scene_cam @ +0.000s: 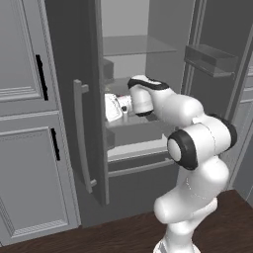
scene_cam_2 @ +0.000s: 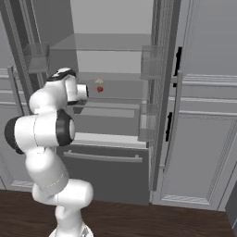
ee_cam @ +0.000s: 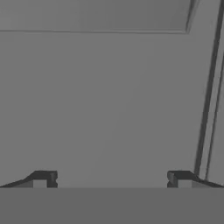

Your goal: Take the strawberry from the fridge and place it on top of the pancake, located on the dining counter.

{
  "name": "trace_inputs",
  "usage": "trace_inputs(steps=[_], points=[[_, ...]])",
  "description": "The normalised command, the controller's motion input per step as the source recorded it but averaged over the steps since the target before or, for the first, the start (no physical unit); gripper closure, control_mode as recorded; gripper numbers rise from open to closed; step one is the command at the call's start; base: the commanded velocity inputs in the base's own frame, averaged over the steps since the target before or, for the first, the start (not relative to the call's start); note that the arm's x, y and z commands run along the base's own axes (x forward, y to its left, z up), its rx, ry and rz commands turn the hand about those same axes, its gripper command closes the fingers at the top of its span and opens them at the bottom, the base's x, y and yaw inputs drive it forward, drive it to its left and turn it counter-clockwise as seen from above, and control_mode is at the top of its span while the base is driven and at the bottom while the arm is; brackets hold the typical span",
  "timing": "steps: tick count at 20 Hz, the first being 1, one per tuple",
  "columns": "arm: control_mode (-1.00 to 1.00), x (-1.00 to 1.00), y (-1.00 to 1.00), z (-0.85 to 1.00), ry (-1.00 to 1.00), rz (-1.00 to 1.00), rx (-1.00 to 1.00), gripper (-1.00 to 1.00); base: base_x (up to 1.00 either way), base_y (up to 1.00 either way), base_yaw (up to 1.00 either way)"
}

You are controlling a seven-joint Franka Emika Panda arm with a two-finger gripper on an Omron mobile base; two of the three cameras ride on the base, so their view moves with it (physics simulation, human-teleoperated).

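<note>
The fridge (scene_cam: 69, 74) stands with both upper doors open, and my arm reaches behind the left door, in front of the shelves. The strawberry (scene_cam_2: 100, 89) is a tiny red berry on the middle shelf, a little to the right of my hand and apart from it. My gripper (ee_cam: 111, 180) is open, its two dark fingertips (ee_cam: 43, 178) wide apart with only the left door's grey inner face beyond them. From the left base view the gripper (scene_cam: 110, 107) sits behind the left door's edge. The pancake and the dining counter are out of view.
A small pale yellowish item (scene_cam_2: 99, 81) lies just behind the strawberry. Door bins (scene_cam_2: 149, 62) hang on the open right door, and another bin (scene_cam: 211, 59) shows on the door. Light grey cabinets (scene_cam: 24, 123) flank the fridge. The lower drawer (scene_cam_2: 106, 162) is closed.
</note>
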Motion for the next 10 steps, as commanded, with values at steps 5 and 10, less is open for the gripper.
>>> trace_inputs(steps=[5,10], points=[[-1.00,-0.21,1.00,-0.32,0.00,-0.01,0.00,-1.00,0.00,0.00,0.00],[-1.00,-0.10,0.83,-0.16,0.00,-0.05,0.00,-1.00,0.00,0.00,0.00]])
